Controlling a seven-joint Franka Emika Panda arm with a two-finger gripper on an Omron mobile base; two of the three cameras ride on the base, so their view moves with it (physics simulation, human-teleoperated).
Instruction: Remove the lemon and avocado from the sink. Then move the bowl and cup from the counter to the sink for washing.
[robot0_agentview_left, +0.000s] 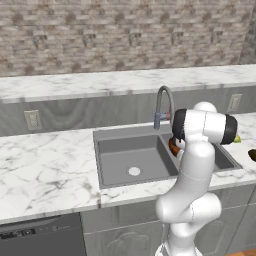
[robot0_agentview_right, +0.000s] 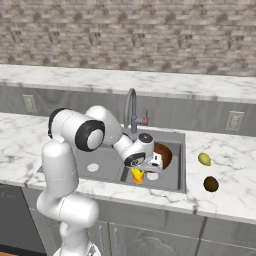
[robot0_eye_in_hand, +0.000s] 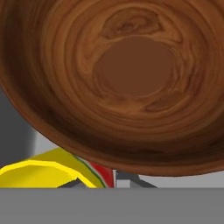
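Left base view: the arm rises in front of the sink (robot0_agentview_left: 131, 161) and hides most of its right basin. A sliver of reddish-brown bowl (robot0_agentview_left: 173, 146) shows past the forearm, inside that basin. On the surface right of the sink, a bit of lemon (robot0_agentview_left: 237, 139) and the dark avocado (robot0_agentview_left: 252, 155) peek out at the frame edge. The left basin holds nothing but its white drain.

Right base view: lemon (robot0_agentview_right: 204, 159) and avocado (robot0_agentview_right: 211, 184) both lie on the surface right of the sink (robot0_agentview_right: 175, 136), well apart from its rim, so the fruit step looks done. The bowl (robot0_agentview_right: 164, 152) sits in the right basin. The tool (robot0_agentview_right: 145, 172) hangs low over the same basin with the yellow cup (robot0_agentview_right: 138, 176) at its tips, just beside the bowl. Judged step: the last one, cup into sink. Next move calls for lowering until the cup stands on the basin floor clear of the bowl's wall, then letting go.

Hand view: wood-grained bowl (robot0_eye_in_hand: 127, 74) interior close ahead, darker flat base. Cup (robot0_eye_in_hand: 48, 173) at bottom left, yellow rim, red patch on its side. Fingertips barely visible; I cannot tell for certain whether the tool is clamped on the cup.
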